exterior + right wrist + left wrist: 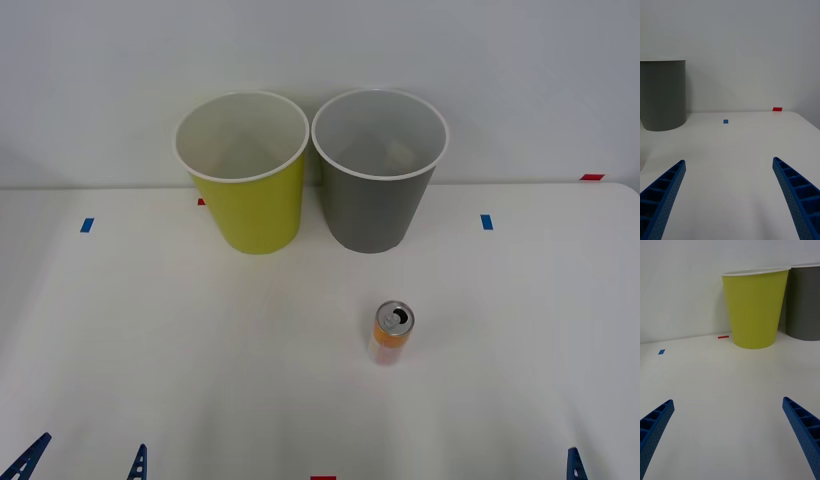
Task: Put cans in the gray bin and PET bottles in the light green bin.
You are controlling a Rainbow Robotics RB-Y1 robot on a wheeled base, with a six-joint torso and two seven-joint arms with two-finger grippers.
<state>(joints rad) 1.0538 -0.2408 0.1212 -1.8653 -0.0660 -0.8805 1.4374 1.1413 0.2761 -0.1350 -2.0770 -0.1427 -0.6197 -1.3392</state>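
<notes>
The orange can [392, 334] stands upright on the white table [150, 350], lower centre-right of the front view, apart from both bins; the light green bin [248, 190] sits upper centre-left, the gray bin [378, 185] just beside it. Left gripper [730, 438] and right gripper [730, 195] hover low over the table, fingers spread wide, holding nothing.

The left gripper [728, 438] hovers low over the white tabletop [726, 390], its two blue ribbed fingers [803, 427] spread wide apart with nothing between them. Ahead, near the tabletop's far edge by the pale wall, stands the tall tapered yellow-green plastic bin [754, 309] with a white rim, upright. The gray plastic bin [805, 302] stands just beside it, partly behind. A small red tape mark [723, 337] lies near the yellow-green bin's base; a blue tape mark [661, 351] lies farther off.
</notes>
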